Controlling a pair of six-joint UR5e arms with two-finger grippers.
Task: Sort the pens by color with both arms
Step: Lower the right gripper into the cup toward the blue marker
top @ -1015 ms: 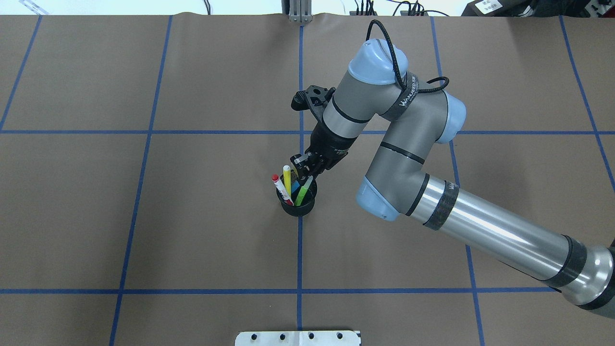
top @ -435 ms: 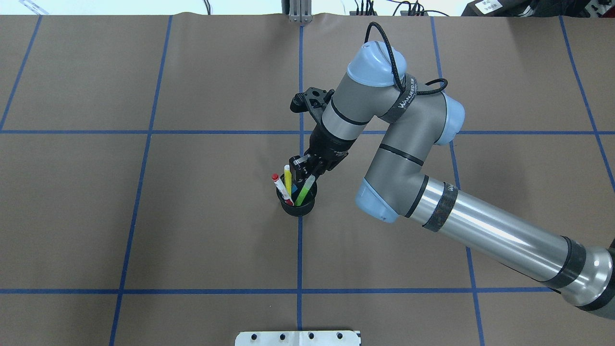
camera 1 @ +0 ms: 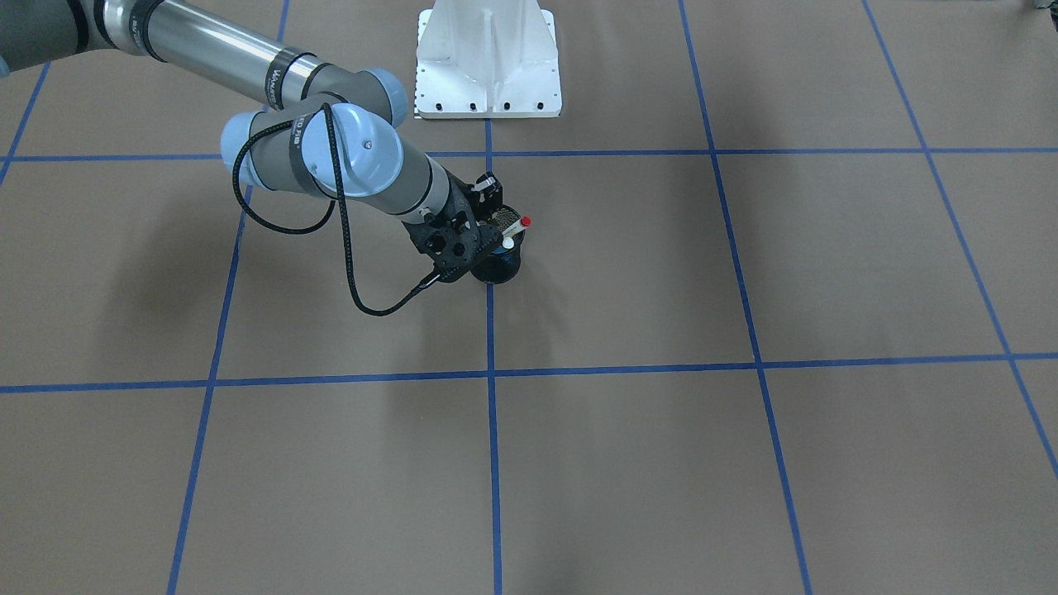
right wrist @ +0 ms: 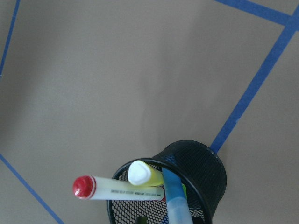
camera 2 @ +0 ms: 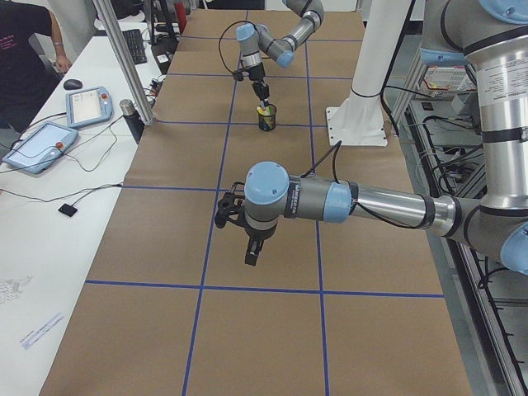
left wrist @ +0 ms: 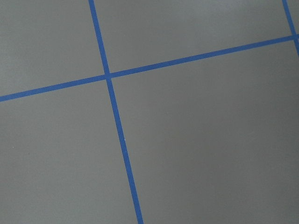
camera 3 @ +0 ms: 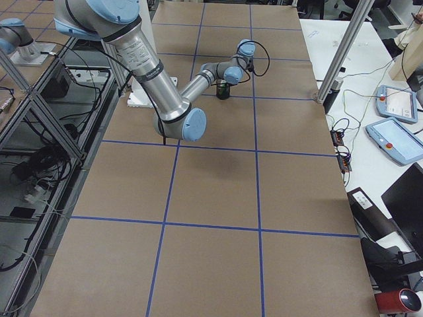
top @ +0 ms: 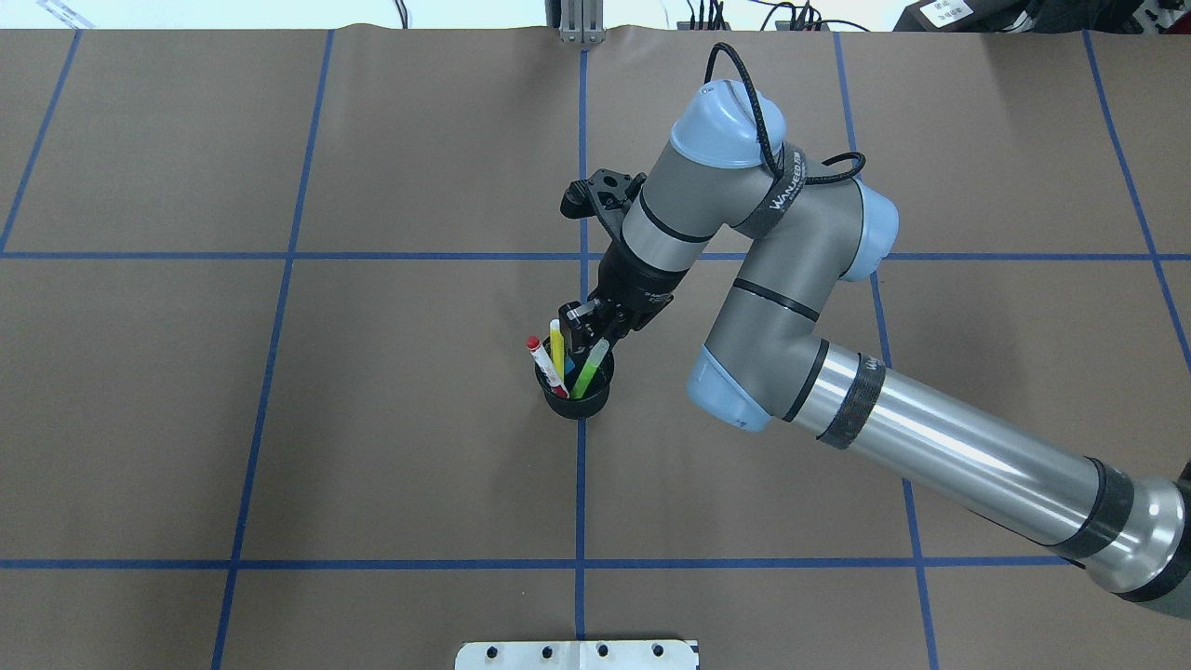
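Black mesh cup (top: pixel 579 402) stands upright on the centre tape line (top: pixel 581 484), mid-table. Four pens lean in it:
- white marker with a red cap (top: pixel 543 364), toward the robot's left
- yellow highlighter (top: pixel 556 342), just beside it
- blue pen (right wrist: pixel 176 203)
- green highlighter (top: pixel 588 370), toward the robot's right

Left arm (camera 2: pixel 346 202), grey and silver with light-blue caps, stretches high over the paper, well apart from the cup. Left gripper (camera 2: pixel 252 252) points down, off the surface. Can't tell if its jaws are apart.

Right arm (top: pixel 837 409), same build with a black cable looped at the wrist, reaches in from the robot's right. Right gripper (top: pixel 586 328) is down at the cup's mouth, between the yellow and green tops. The grip is hidden, so can't tell whether it pinches a pen.

Brown paper (top: pixel 372 447) with a blue tape grid covers the table. The cup is well apart from every edge. White base block (camera 1: pixel 488 66) sits at the robot's side. An aluminium post (camera 2: pixel 124 66) stands at the operators' edge, with teach pendants (camera 2: pixel 87 106) beyond it.
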